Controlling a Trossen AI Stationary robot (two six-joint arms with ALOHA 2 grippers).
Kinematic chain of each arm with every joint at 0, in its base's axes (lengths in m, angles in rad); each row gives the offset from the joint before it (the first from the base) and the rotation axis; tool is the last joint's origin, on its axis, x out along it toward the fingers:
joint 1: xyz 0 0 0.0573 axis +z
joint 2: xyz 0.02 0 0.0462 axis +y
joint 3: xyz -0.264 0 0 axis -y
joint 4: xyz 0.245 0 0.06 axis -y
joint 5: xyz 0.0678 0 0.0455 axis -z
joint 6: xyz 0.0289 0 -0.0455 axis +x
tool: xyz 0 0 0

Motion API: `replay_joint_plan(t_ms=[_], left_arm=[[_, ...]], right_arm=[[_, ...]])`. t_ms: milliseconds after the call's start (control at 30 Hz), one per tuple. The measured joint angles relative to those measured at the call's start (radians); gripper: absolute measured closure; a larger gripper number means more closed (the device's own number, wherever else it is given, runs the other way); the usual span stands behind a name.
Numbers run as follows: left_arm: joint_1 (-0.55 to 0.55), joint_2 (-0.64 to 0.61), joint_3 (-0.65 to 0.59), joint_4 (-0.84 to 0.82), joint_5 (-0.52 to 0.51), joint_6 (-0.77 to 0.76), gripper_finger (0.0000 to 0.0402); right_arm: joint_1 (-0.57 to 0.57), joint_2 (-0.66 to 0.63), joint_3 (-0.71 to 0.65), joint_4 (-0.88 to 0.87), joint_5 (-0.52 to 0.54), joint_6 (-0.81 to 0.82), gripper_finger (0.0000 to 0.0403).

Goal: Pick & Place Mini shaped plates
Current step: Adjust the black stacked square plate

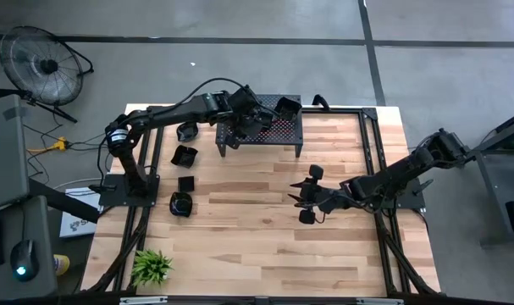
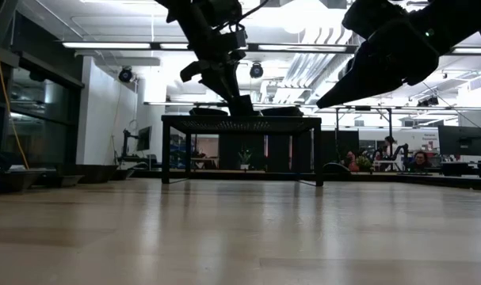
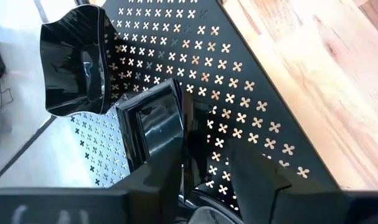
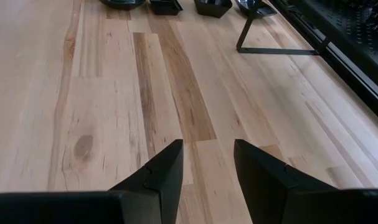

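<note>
The left gripper [image 1: 258, 108] was positioned over the perforated stand [image 1: 284, 134] at the far side of the table [image 1: 265, 229]. In the left wrist view its fingers [image 3: 160, 186] bracketed a square plate [image 3: 156, 127], which stood on the stand's deck; whether the pads pressed the plate or merely flanked it could not be determined, since the contact faces were hidden behind the plate's rim. A lobed plate [image 3: 73, 62] lay on the same deck just beside the square one, its whole outline inside the frame.

The plates were small, glossy black dishes with raised rims that reflected the overhead lighting. In the high view, four further plates lay on the table to the left of the stand: one [image 1: 187, 131] nearest the stand's far corner, one [image 1: 184, 155] below it, a small square one [image 1: 186, 183], and a rounder one [image 1: 181, 204] nearest the arm base. Their outlines were too small to classify reliably. Another dark plate [image 1: 288, 107] sat at the stand's far edge.

The right gripper [image 4: 207, 180] hovered above bare table near the centre, its fingers parted and holding nothing.

In the low view the stand's deck was seen edge-on, so the plates on it appeared only as low dark bumps.
</note>
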Motion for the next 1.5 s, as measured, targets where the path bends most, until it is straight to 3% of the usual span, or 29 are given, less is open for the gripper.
replay_joint_plan(t_ms=[233,467,1500], left_arm=[[0.0,0.0,0.0,0.0,0.0,-0.007,0.0324],[0.0,0.0,0.0,-0.006,-0.003,-0.013,0.0346],[-0.043,0.0,0.0,-0.06,-0.014,-0.06,0.0351]], right_arm=[[-0.001,0.0,0.0,0.0,-0.001,0.0,0.0265],[-0.001,0.0,0.0,0.0,-0.001,0.002,0.0265],[-0.001,0.0,0.0,-0.003,-0.003,0.002,0.0265]])
